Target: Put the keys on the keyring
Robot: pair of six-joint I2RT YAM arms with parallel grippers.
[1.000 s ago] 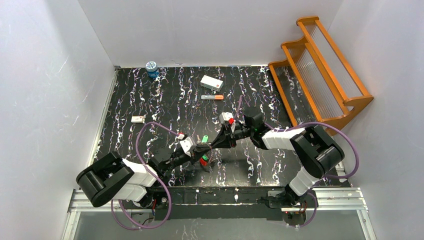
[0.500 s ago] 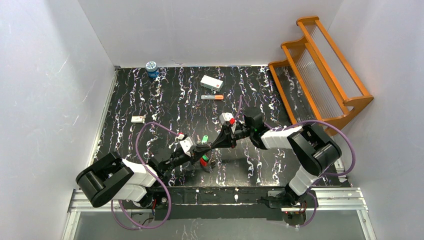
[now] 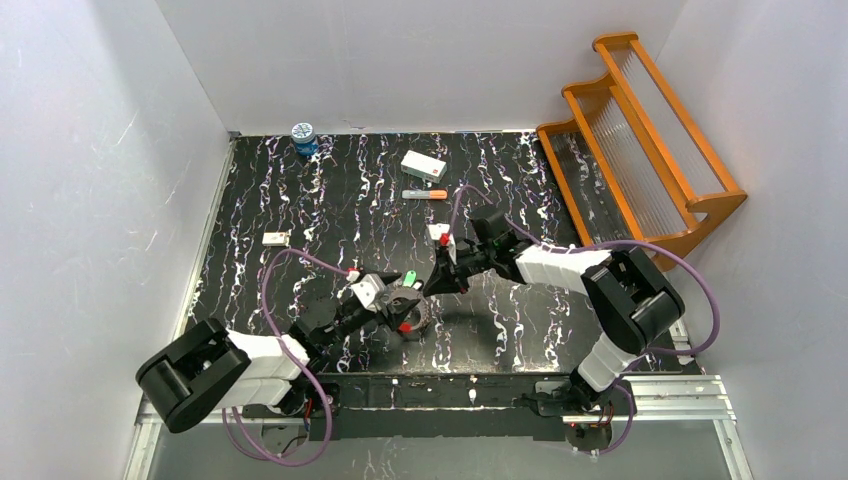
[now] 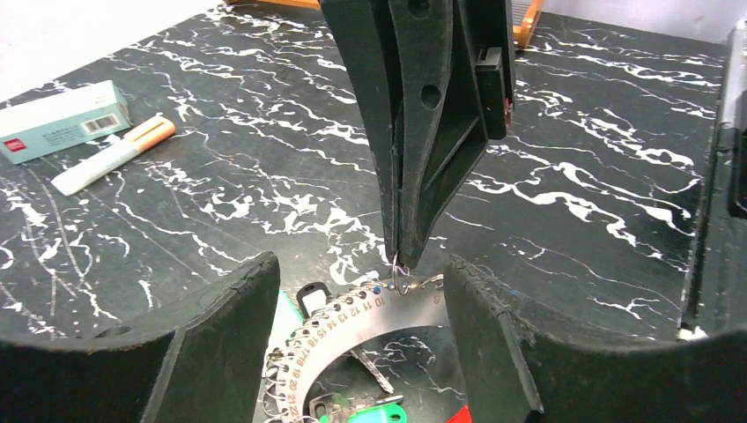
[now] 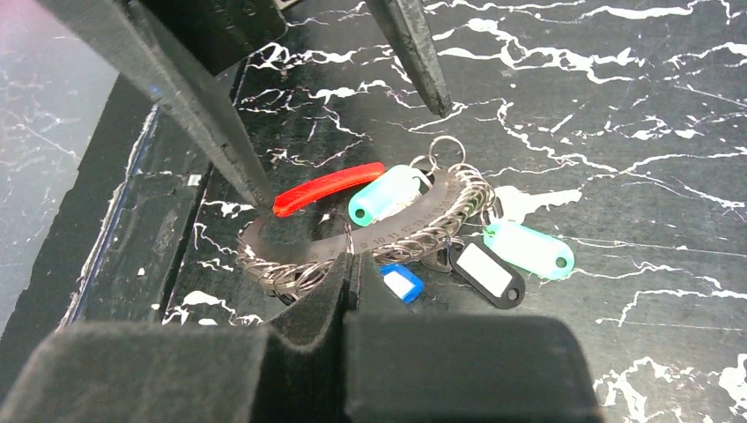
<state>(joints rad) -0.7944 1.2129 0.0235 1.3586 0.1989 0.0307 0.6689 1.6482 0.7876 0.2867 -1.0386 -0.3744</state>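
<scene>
The keyring [image 4: 352,322] is a flat silver numbered arc hung with small wire rings; it lies on the black marbled table. My left gripper [image 4: 358,264] is open, one finger on each side of the arc. My right gripper [image 5: 350,264] is shut on one small wire ring of the keyring [image 5: 396,231], and its tip [image 4: 403,260] comes down from above. A silver key [image 4: 372,372] with a green head lies inside the arc. A red piece [image 5: 326,188], teal tags [image 5: 528,248], a black tag [image 5: 486,271] and a blue one [image 5: 401,282] hang off it. From above, both grippers [image 3: 405,308] [image 3: 437,283] meet mid-table.
A white box [image 3: 423,165] and an orange-tipped marker [image 3: 425,194] lie behind the grippers. A blue jar [image 3: 303,135] stands at the back left, and a small white block [image 3: 275,238] lies at the left. An orange wooden rack [image 3: 640,140] fills the back right corner.
My left gripper has gone from shut to open, letting go of the keyring. My right gripper closed on a small ring, and its wrist has swung left and back.
</scene>
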